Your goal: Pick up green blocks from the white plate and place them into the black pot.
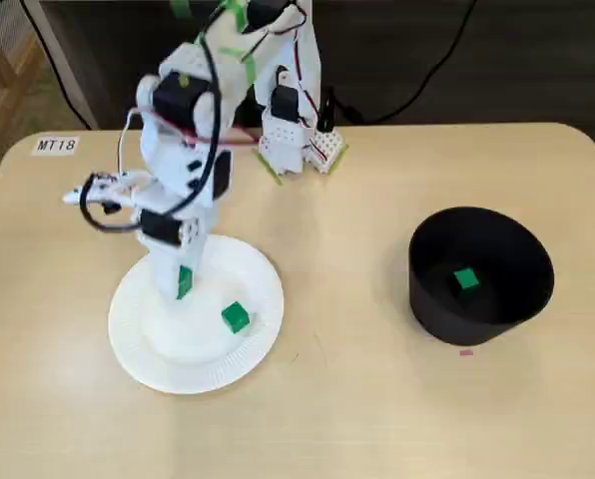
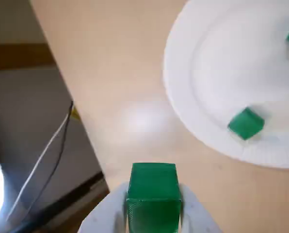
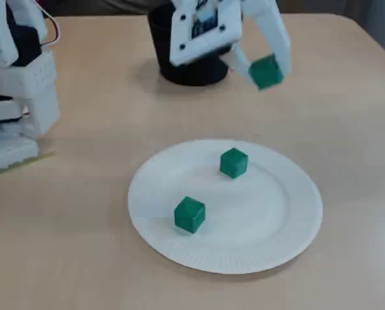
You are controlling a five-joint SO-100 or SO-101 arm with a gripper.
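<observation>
Tool (image 3: 265, 73) around green block (image 3: 267, 70), high over table (image 3: 102, 129), outside plate (image 3: 296, 240) rim.

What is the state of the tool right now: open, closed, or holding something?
Tool: closed, holding one green plastic cube clear of the table.

The worktop (image 1: 377, 419) is a pale beige slab with rounded corners, evenly lit. It has a soft glare patch (image 2: 144, 119) in the wrist view and a white label (image 1: 56, 146) reading MT18 at one far corner in a fixed view. Behind it is dark shadow crossed by black cables (image 1: 457, 50), and a grey surface (image 2: 33, 121) shows past the edge.
</observation>
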